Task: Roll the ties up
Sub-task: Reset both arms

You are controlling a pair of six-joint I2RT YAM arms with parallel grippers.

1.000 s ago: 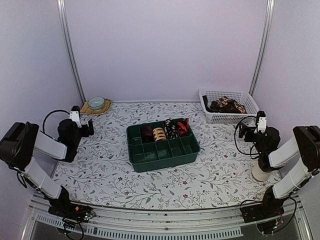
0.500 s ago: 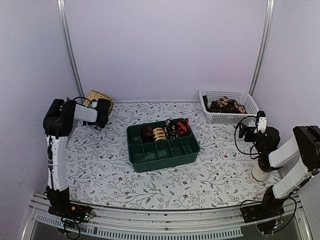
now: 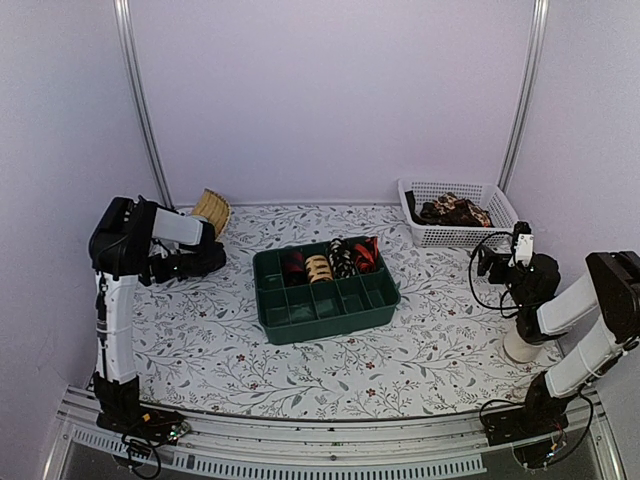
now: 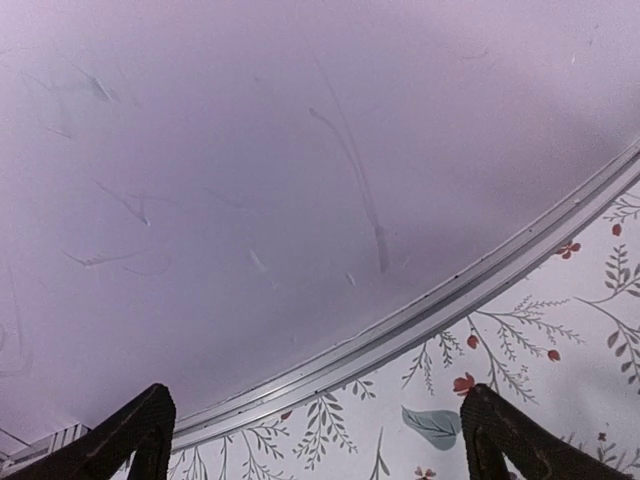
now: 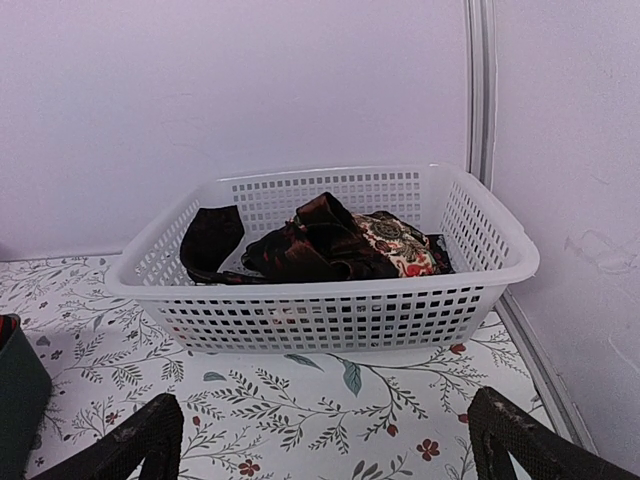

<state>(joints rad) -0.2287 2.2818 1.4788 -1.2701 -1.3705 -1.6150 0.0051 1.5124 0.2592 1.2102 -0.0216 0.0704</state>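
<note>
Ties (image 3: 330,262) coiled in tray (image 3: 330,322): top view only. Right wrist: basket (image 5: 330,315) heap. Left gripper (image 4: 312,405), right gripper (image 5: 325,405) spread, empty.

Floral-print worktop (image 3: 300,375). Green compartment tray (image 3: 330,318) sat mid-worktop. White perforated basket (image 5: 330,315) was at the far right corner. Woven straw mat (image 3: 211,210) stood tilted at far left.

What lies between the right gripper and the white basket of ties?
Nothing: only bare floral tablecloth separates the right gripper from the white basket, as the right wrist view shows.
</note>
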